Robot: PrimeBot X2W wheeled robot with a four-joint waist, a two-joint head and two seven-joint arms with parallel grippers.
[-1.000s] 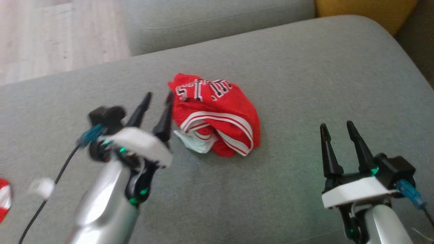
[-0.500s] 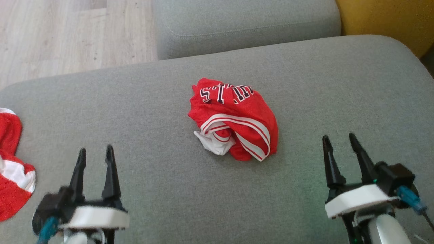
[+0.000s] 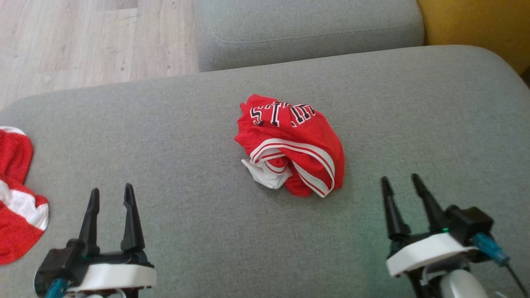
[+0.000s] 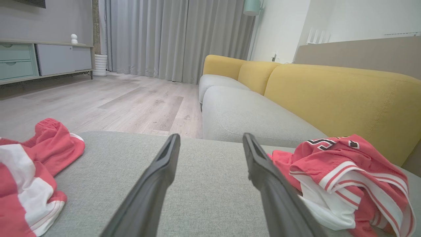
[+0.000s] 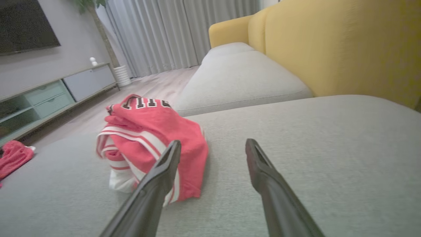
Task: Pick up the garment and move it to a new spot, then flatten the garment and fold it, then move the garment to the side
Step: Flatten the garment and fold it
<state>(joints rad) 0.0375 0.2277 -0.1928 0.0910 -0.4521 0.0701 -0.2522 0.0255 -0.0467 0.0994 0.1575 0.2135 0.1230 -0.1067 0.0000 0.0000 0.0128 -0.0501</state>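
A crumpled red garment (image 3: 292, 145) with white stripes and dark lettering lies bunched in the middle of the grey sofa seat (image 3: 165, 145). It appears at the right of the left wrist view (image 4: 345, 177) and left of centre in the right wrist view (image 5: 151, 138). My left gripper (image 3: 109, 194) hovers at the lower left, open and empty, well clear of the garment. My right gripper (image 3: 401, 183) stands open and empty at the lower right, a short way to the garment's right.
A second red and white cloth (image 3: 16, 198) lies at the seat's left edge. Another grey cushion (image 3: 306, 25) sits behind, with a yellow backrest (image 3: 476, 25) at the right. Wooden floor (image 3: 83, 37) lies beyond the far-left edge.
My left gripper has pulled back from the garment's left side to the lower left, empty. The camera shifted too. The right gripper moved slightly toward the garment.
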